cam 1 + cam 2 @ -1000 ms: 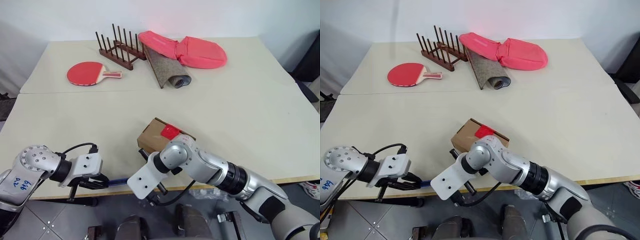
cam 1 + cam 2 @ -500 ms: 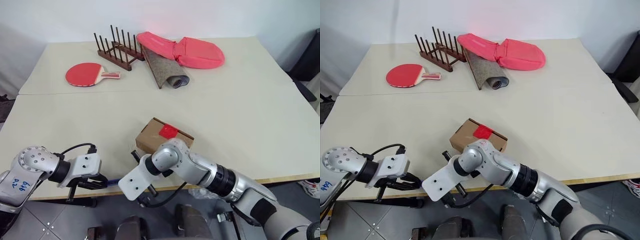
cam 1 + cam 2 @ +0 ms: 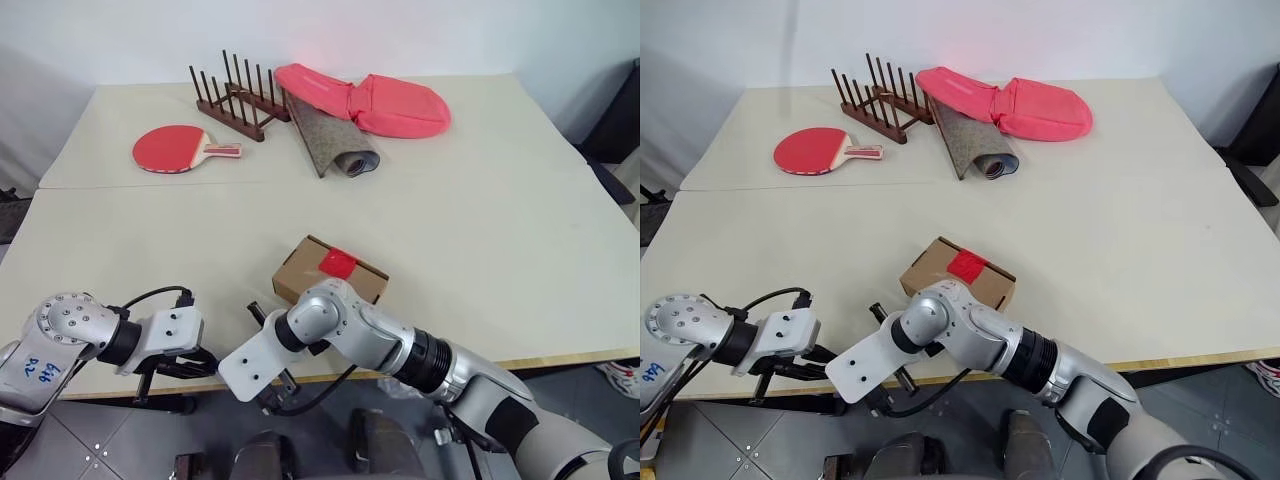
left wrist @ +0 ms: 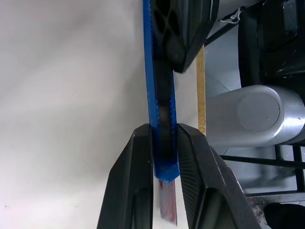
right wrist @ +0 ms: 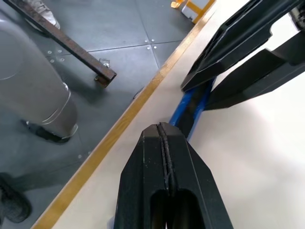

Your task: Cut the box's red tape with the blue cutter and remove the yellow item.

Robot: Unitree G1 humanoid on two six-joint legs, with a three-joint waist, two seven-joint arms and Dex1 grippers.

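The brown box (image 3: 312,275) lies on the table's near half, the red tape (image 3: 339,264) stuck over its flap edge. My left gripper (image 4: 164,143) hangs at the table's front edge, shut on the blue cutter (image 4: 158,90), whose blade tip shows below the fingers. My right gripper (image 5: 163,136) is shut and empty. Its tip sits close beside the cutter (image 5: 193,106), just short of the left gripper's fingers (image 5: 238,43). The right forearm crosses in front of the box. The yellow item is out of view.
On the far table lie a red paddle (image 3: 170,148), a wooden peg rack (image 3: 235,95), a rolled grey mat (image 3: 335,135) and a pink cloth (image 3: 370,100). The table's wooden front edge (image 5: 119,129) runs right under both grippers, with floor below.
My right gripper has swung left along the table's front edge, closing in on the left gripper and the cutter. The left gripper has kept still.
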